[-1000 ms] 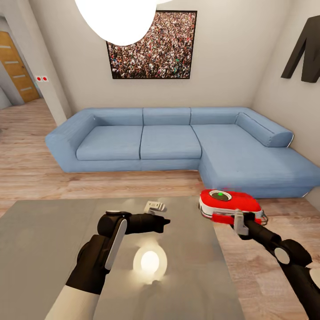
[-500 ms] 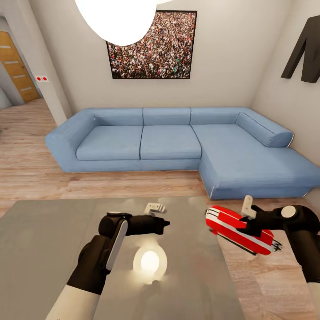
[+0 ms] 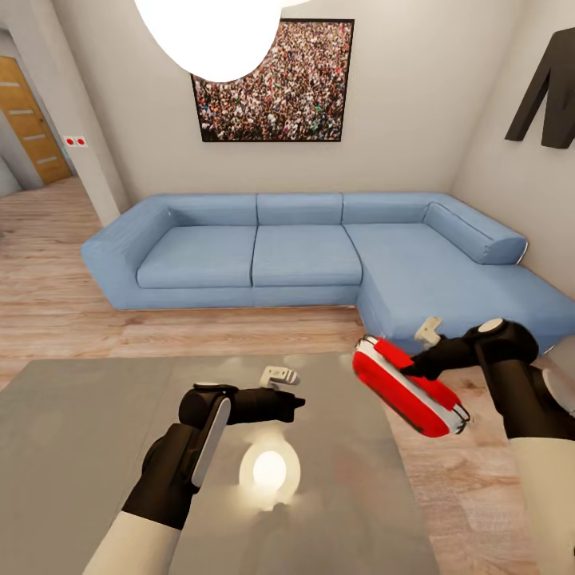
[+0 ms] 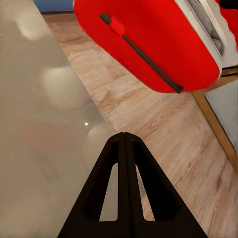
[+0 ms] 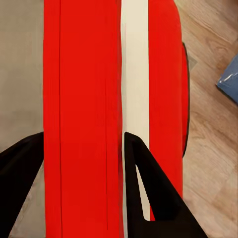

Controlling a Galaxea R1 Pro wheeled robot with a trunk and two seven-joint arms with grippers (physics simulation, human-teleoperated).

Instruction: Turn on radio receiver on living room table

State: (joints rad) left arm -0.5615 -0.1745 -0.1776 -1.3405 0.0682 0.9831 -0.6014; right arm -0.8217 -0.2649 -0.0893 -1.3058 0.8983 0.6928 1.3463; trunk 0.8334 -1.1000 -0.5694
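A: Working left to right. Wooden door (image 3: 28, 120) at the far left, two small red wall switches (image 3: 76, 141) beside it, light wood floor (image 3: 48, 295). White pendant lamp (image 3: 212, 36) overhead, its glow reflected on the table (image 3: 80, 447), which has a glossy grey top.

B: And the left gripper (image 3: 299, 402)?

A: It hovers over the middle of the table, arm stretched forward. In the left wrist view the left gripper (image 4: 125, 141) has its two dark fingers pressed together at the tips. Nothing between them, touching nothing.

B: Behind it?

A: Crowd photo (image 3: 273, 80) on the beige wall, blue L-shaped sofa (image 3: 319, 255) below it, running to the right wall. Dark block lettering (image 3: 547, 88) up on that wall.

B: The radio receiver?

A: Off the table. The radio receiver (image 3: 409, 386) is in the air just past the table's right edge, over the floor, tilted steeply: its upper end toward the table, lower end toward the right. Red shell, white edge band showing. From the left wrist view its red body (image 4: 148, 39) has a thin dark wire handle (image 4: 148, 62) across it.

B: Held by what?

A: The right gripper (image 3: 409, 369), coming in from the right, arm bent upward. In the right wrist view the right gripper (image 5: 82, 148) has its jaws spread about the width of one red section of the radio receiver (image 5: 82, 99), one dark finger on each side, clamped on it. The white band (image 5: 135, 64) runs just beyond the inner finger.
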